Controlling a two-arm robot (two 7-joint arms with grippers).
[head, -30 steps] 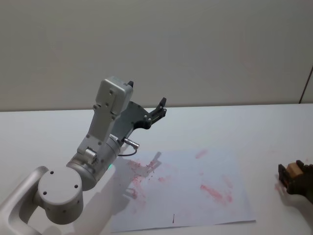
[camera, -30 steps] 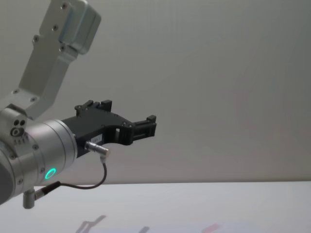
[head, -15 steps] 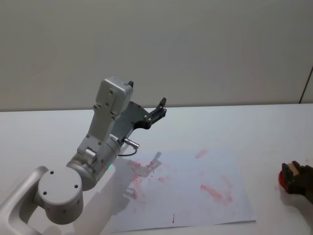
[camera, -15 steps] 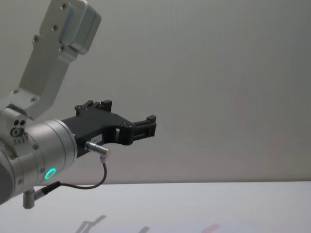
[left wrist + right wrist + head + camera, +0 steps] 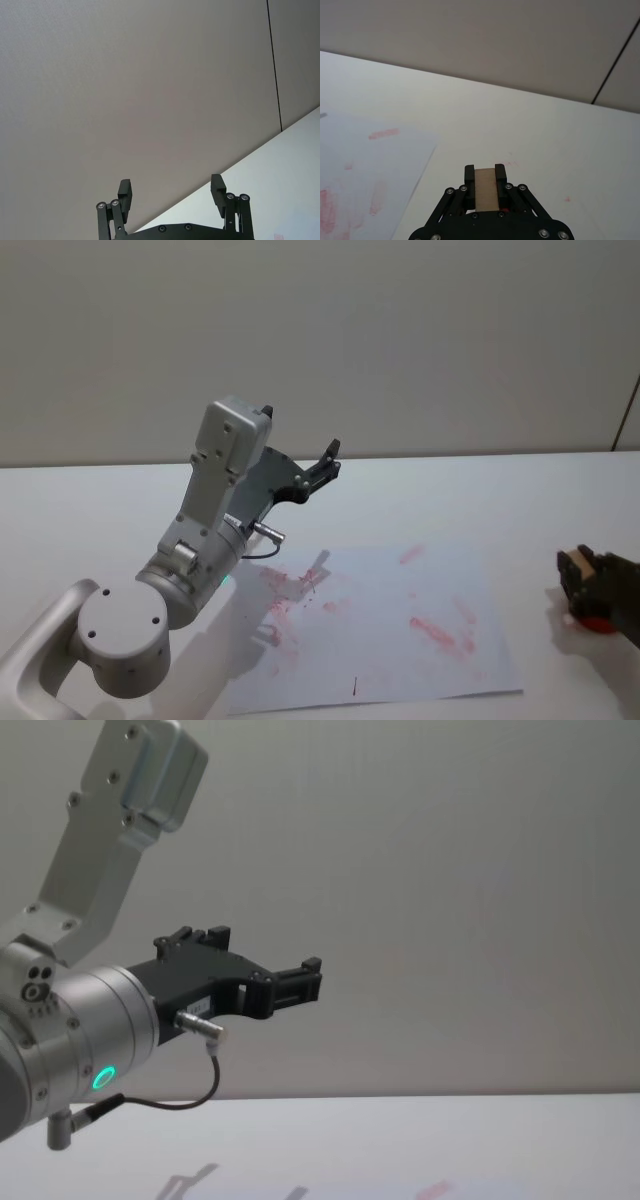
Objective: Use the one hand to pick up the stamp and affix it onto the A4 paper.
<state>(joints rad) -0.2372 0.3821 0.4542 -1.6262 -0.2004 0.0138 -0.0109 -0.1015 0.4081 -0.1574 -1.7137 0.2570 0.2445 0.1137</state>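
The stamp (image 5: pixel 485 189) has a pale wooden handle, and my right gripper (image 5: pixel 485 172) is shut on it. In the head view this gripper (image 5: pixel 570 573) is at the table's right edge with the stamp (image 5: pixel 577 562) between its fingers and a red part (image 5: pixel 598 622) just beneath. It hangs a short way right of the A4 paper (image 5: pixel 400 630), a white sheet smeared with several pinkish-red marks. The paper (image 5: pixel 360 170) also lies at the left in the right wrist view. My left gripper (image 5: pixel 327 460) is raised above the table's left half, open and holding nothing (image 5: pixel 171 192).
The white table (image 5: pixel 480 500) stretches to a plain grey wall. My left arm's big silver links (image 5: pixel 215 500) stand left of the paper. The left gripper (image 5: pixel 300 982) juts out in front of the wall in the chest view.
My right gripper has shifted a little to the left with the stamp, closer to the paper's right edge. The left arm has not moved.
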